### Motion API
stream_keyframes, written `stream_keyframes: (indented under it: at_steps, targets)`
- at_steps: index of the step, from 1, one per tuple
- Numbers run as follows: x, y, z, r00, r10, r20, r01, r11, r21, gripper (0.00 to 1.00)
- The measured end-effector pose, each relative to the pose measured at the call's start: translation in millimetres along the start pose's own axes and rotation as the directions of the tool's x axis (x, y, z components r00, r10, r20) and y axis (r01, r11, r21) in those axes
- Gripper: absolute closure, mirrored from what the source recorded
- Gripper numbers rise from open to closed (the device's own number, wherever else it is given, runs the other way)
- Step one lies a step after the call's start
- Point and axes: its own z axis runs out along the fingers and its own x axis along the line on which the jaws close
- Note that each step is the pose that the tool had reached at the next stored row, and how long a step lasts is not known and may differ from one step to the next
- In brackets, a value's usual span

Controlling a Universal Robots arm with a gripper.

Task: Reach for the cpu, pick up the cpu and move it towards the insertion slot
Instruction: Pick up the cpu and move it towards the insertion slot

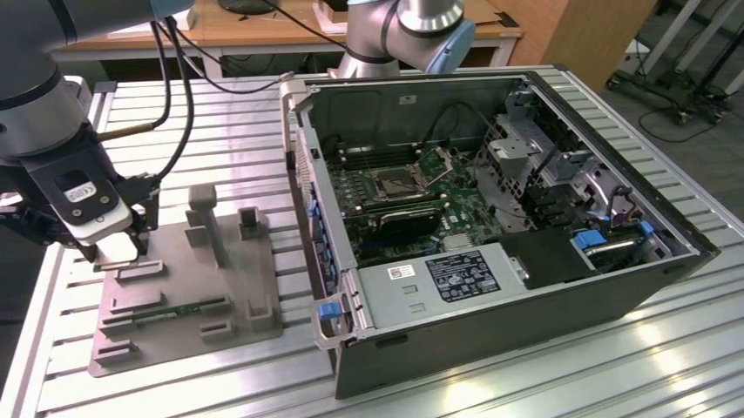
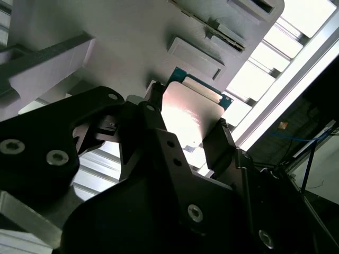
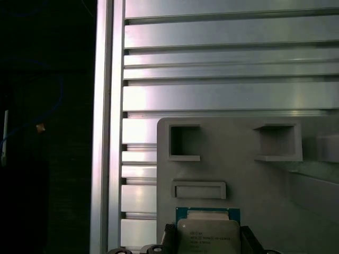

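The cpu [image 2: 186, 108] is a pale silver square chip with a green rim, and it sits between my two black fingers in both wrist views. My gripper [image 2: 188, 120] is shut on the cpu [image 3: 208, 235], with one finger [image 2: 156, 114] against each opposite edge. In the exterior view my gripper [image 1: 117, 254] hangs at the far-left corner of the grey fixture [image 1: 221, 340], at the exterior view's left. The insertion slot [image 1: 402, 183], a square socket with a raised metal plate, lies on the green board inside the open computer case, well off to the exterior view's right.
The grey fixture has upright posts [image 1: 204, 213] and holds a green memory stick [image 1: 163, 311]. The open computer case [image 1: 511, 287] has tall walls, drive cages and cables. A second arm [image 1: 407, 26] stands behind it. The slatted metal table's edge [image 3: 108, 127] runs close to the fixture.
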Motion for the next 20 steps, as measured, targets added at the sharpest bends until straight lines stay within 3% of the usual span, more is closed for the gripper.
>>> stream_keyframes:
  at_steps: [6,20]
  targets:
    - [-0.5,0.0,-0.4,1.0000,0.000,0.0000,0.000,1.0000,0.0000,0.46]
    - [-0.6,0.2,-9.8,1.0000,0.000,0.0000,0.000,1.0000,0.0001,0.46]
